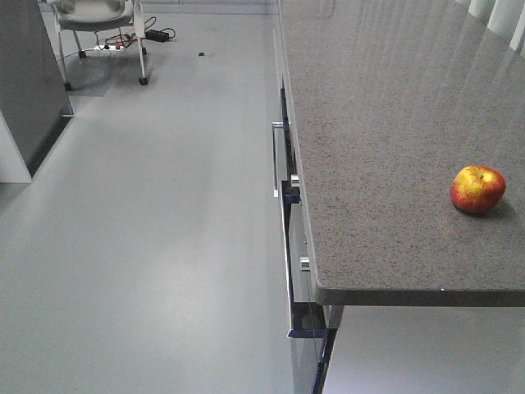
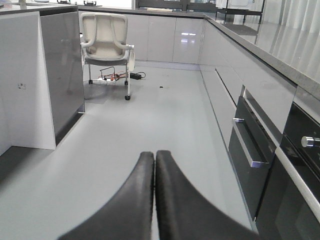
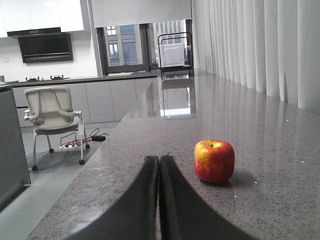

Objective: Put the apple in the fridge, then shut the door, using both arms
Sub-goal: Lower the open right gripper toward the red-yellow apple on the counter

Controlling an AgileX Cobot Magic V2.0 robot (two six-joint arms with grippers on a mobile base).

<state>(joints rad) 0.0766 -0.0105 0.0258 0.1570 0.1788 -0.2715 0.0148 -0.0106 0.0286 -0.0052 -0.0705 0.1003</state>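
Black right gripper (image 3: 159, 158): fingers pressed together, empty, low over counter (image 3: 280, 165). Apple (image 3: 214, 161) near tips, ahead-right, resting on counter. Left gripper (image 2: 155, 153): fingers also together, empty, above floor (image 2: 150, 115); chair (image 2: 106, 46) well beyond.

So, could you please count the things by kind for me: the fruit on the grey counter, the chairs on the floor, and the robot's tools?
Red and yellow round apple, on the grey speckled stone counter: 1
White mesh office chair on wheels: 1
Black robot tools: 2 (left tool shut, right tool shut)
Total: 4
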